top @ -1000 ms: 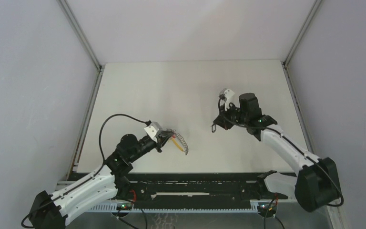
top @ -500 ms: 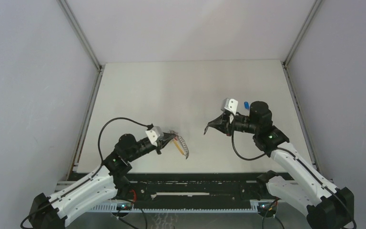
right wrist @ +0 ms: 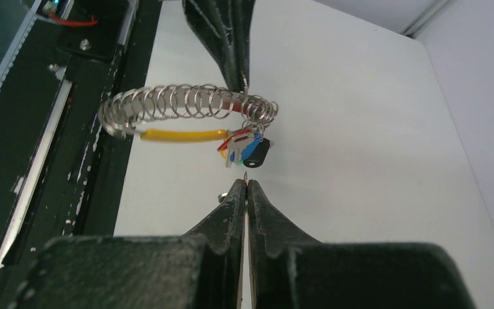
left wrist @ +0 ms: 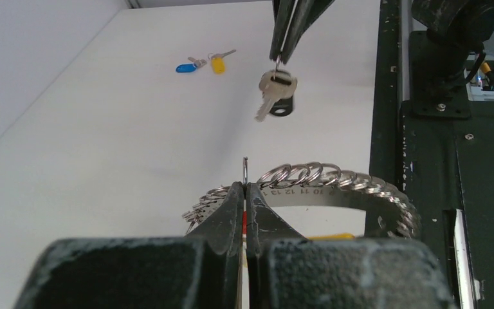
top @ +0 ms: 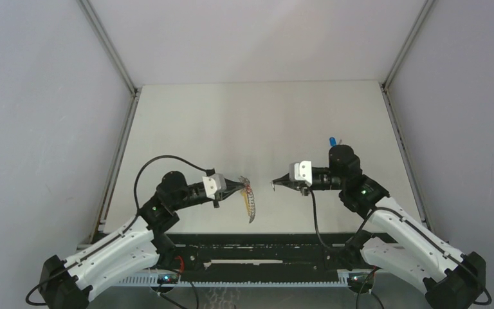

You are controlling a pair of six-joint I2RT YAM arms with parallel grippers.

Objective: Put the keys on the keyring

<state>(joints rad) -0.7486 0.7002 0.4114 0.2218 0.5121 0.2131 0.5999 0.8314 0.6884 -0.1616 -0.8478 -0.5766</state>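
My left gripper (top: 239, 185) is shut on one thin split ring of the keyring (top: 251, 205) and holds it above the table. In the left wrist view my gripper (left wrist: 246, 188) pinches that ring, and the grey coil of rings (left wrist: 334, 179) curves off to the right. In the right wrist view the keyring (right wrist: 186, 103) shows its yellow section (right wrist: 180, 135) and small red, green and blue pieces (right wrist: 246, 149). My right gripper (top: 274, 184) is shut on the small ring of a black-rimmed key (left wrist: 275, 91), which hangs facing the left gripper, a short gap apart. A blue key (left wrist: 184, 67) and a yellow key (left wrist: 217, 64) lie on the table.
The blue key (top: 332, 141) lies at the far right of the table, behind my right arm. The black frame rail (top: 264, 248) runs along the near edge, just below both grippers. Grey walls stand on the left and right.
My right gripper has swung left and nearer with the key, ending tip to tip with the left gripper. The left gripper has shifted slightly right with the keyring. The blue key is now uncovered.
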